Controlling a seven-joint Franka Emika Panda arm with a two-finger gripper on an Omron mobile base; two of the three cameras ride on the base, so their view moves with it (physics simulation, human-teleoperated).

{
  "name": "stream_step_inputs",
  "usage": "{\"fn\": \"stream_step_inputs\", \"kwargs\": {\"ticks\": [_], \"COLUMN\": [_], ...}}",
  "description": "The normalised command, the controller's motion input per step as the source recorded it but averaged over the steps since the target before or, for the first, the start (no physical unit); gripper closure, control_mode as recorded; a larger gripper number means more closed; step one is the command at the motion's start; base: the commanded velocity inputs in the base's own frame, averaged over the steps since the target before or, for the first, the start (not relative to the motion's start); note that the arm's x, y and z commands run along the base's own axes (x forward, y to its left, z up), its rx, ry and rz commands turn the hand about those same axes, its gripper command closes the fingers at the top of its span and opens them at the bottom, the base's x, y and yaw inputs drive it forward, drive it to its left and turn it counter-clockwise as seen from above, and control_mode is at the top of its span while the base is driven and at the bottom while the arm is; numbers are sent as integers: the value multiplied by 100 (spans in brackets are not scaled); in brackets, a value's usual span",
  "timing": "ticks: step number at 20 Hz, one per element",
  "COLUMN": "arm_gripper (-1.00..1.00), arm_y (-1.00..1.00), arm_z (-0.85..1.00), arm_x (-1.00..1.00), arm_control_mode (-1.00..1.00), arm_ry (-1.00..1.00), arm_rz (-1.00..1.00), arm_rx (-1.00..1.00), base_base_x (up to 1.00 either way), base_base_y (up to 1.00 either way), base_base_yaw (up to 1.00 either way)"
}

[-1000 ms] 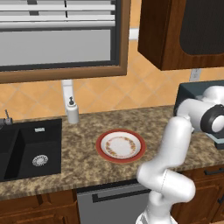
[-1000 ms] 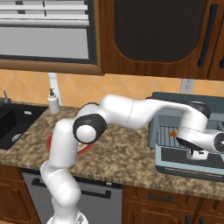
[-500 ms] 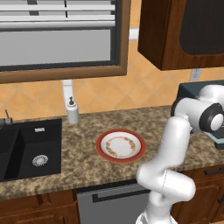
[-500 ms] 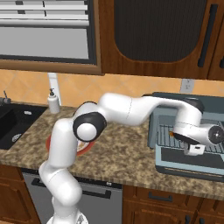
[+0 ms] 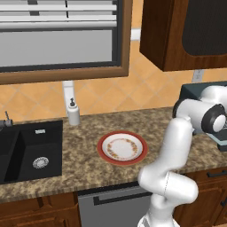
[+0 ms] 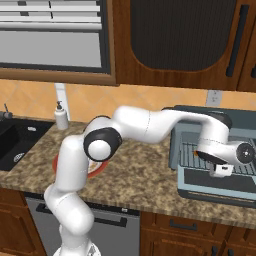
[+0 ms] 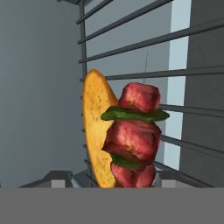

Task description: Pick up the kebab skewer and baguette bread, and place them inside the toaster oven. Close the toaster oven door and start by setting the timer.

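1. At the left end of the counter (image 5: 84, 162) sits a dark sink (image 5: 26, 153), with a white soap dispenser (image 5: 73, 113) standing at the counter's back edge just right of it.
2. Near the counter's front edge, about midway along, lies a red-rimmed plate (image 5: 122, 148) — bare of food in the left base view.
3. The white arm reaches rightward across the counter to the toaster oven (image 6: 200, 112) at the right end (its body is blue-grey and boxy).
4. The toaster oven door (image 6: 220, 184) lies folded down flat toward the counter's front edge, and the wire rack (image 6: 187, 155) inside is exposed.
5. The gripper (image 6: 218, 169) hangs just over the rack at the oven's mouth; its fingers are hidden, so I cannot tell whether it is clenched or released.
6. In the hand view, the baguette bread (image 7: 95, 127) stands against the rack bars, and the kebab skewer (image 7: 134, 135) — red meat chunks with green slices between — lies just in front of it, touching or overlapping.
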Motion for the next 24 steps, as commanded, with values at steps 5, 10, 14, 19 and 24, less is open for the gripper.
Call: {"fn": "stream_step_inputs", "kwargs": {"ticks": [5,10,14,19,24], "arm_gripper": [-100,-100,-100,-100,-100], "arm_y": [0,-4,0,0,-3], "arm_z": [0,9,28,20,20], "arm_x": [0,0,-18,-30,-76], "arm_control_mode": [-100,-100,-100,-100,-100], "arm_ry": [0,0,0,0,0], "arm_rz": [0,0,0,0,0], "arm_rx": [0,0,0,-1,-2], "base_base_x": [0,0,0,0,0], "base_base_y": [0,0,0,0,0], "base_base_yaw": [0,0,0,0,0]}}
